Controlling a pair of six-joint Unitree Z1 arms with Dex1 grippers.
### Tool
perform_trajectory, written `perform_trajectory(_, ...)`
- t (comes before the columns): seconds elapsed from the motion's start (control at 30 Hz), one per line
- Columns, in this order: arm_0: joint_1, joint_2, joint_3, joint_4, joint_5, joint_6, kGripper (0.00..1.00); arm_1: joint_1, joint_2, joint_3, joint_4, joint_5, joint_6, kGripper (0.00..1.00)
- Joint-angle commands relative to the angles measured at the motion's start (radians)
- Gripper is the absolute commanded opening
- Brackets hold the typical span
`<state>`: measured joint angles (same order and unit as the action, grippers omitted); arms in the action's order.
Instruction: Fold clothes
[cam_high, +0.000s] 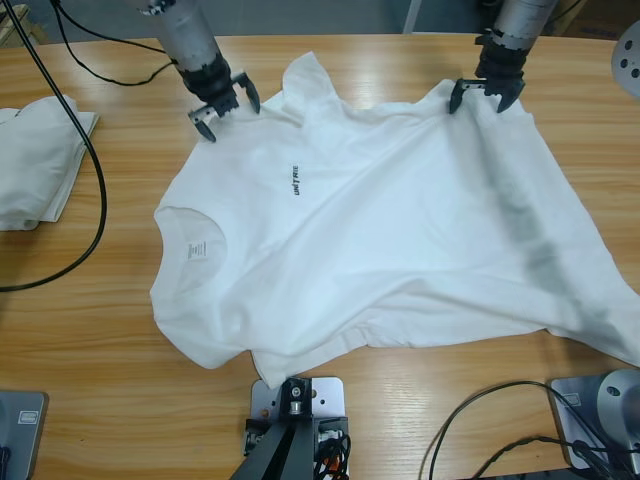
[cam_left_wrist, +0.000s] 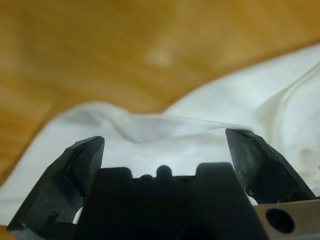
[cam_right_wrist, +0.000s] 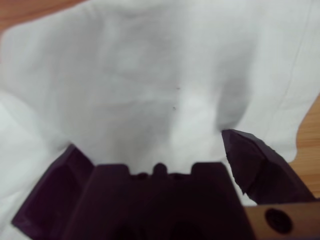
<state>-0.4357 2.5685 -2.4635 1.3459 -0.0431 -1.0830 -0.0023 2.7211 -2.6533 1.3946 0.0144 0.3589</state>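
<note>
A white T-shirt (cam_high: 400, 240) with small black chest lettering (cam_high: 293, 180) lies spread and wrinkled across the middle of the table, its collar (cam_high: 190, 240) toward the left. My left gripper (cam_high: 230, 118) is open at the shirt's far-left edge by a sleeve; in the left wrist view a raised fold of the white T-shirt (cam_left_wrist: 165, 125) sits between the jaws of my left gripper (cam_left_wrist: 165, 145). Over the shirt's far-right corner, my right gripper (cam_high: 487, 100) is open too. Through the right wrist, the white T-shirt (cam_right_wrist: 150, 75) fills the picture ahead of my right gripper (cam_right_wrist: 155, 145).
A folded pile of white clothes (cam_high: 35, 160) lies at the table's left edge. A black cable (cam_high: 95, 190) loops over the wood between that pile and the shirt. More cables (cam_high: 480, 420) lie at the near right. Bare wood (cam_high: 120, 400) shows in front.
</note>
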Motion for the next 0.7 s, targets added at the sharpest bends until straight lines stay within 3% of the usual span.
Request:
perform_trajectory(0.03, 0.055, 0.151, -0.154, 0.072, -0.011, -0.013, 0.954, -0.036, 0.153, -0.208, 0.13, 0.026, 0.015, 0.959)
perform_trajectory(0.17, 0.068, 0.149, -0.26, 0.177, -0.003, -0.004, 0.954, -0.034, 0.09, -0.195, 0.158, 0.03, 0.014, 0.959)
perform_trajectory(0.27, 0.015, 0.102, -0.325, 0.281, 0.005, 0.077, 0.954, -0.011, 0.015, -0.176, 0.18, 0.023, 0.009, 0.95)
perform_trajectory(0.4, -0.103, 0.037, -0.353, 0.31, 0.049, 0.394, 0.966, 0.025, -0.065, -0.148, 0.197, 0.023, -0.008, 0.944)
perform_trajectory(0.5, -0.141, 0.005, -0.433, 0.311, 0.047, 0.769, 0.968, 0.028, -0.102, -0.111, 0.201, 0.036, -0.017, 0.941)
perform_trajectory(0.6, -0.082, -0.069, -0.421, 0.308, 0.038, 1.058, 0.941, 0.028, -0.123, -0.058, 0.203, 0.033, -0.027, 0.941)
perform_trajectory(0.7, -0.009, -0.078, -0.341, 0.277, 0.035, 1.222, 0.954, 0.035, -0.127, -0.036, 0.204, 0.032, -0.033, 0.941)
